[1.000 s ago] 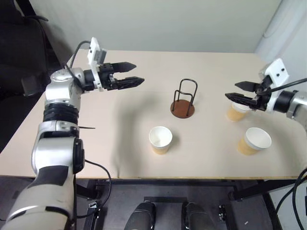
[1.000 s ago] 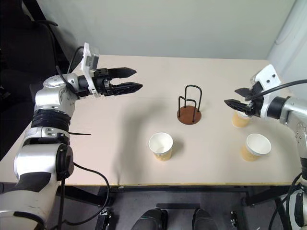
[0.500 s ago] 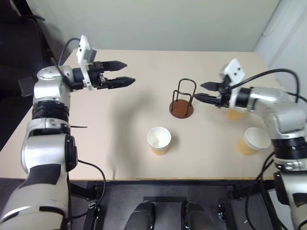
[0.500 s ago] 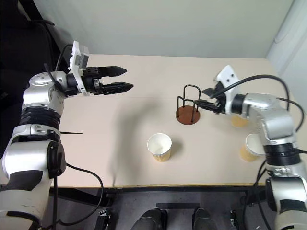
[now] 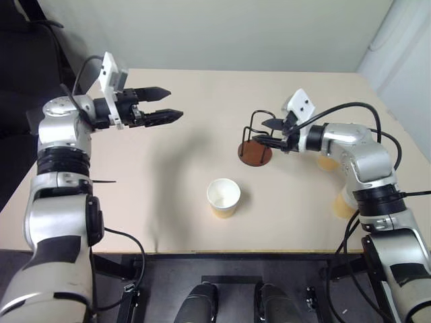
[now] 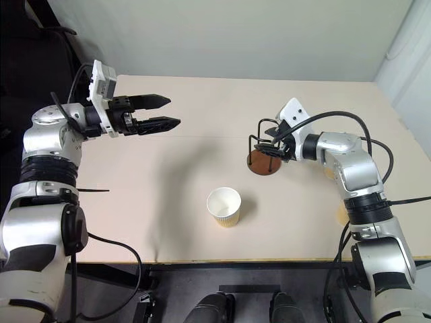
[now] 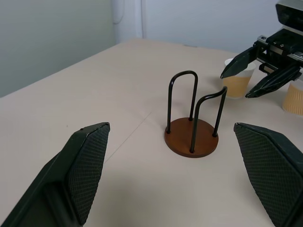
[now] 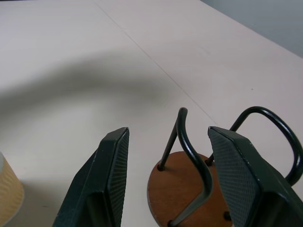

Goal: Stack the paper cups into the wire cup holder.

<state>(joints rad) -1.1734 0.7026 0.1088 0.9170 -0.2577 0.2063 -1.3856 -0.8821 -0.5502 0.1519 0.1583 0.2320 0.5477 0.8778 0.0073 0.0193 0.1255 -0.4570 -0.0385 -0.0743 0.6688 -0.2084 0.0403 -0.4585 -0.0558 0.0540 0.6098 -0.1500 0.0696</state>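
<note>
Holder (image 5: pixel 256 151): mid-surface, your right hand (image 5: pixel 269 132) spread at its wires, grasping nothing. Left hand (image 5: pixel 168 103): released, well apart. Cup (image 5: pixel 223 196): nearer you. Left wrist view adds two cups (image 7: pixel 238 81) behind the right hand, both partly hidden.

Left tool (image 5: pixel 172 102) raised, spread wide, right tool (image 5: pixel 266 132) parted

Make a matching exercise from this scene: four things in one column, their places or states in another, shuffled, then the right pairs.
1. left gripper
2. right gripper
3. wire cup holder
4. paper cup nearest the table's front edge

A. upright, alone, white inside showing
B. empty, no cup in it
C. open in the air, far from the cups
D. open, at the wire loops

Pairs: 1-C, 2-D, 3-B, 4-A
</note>
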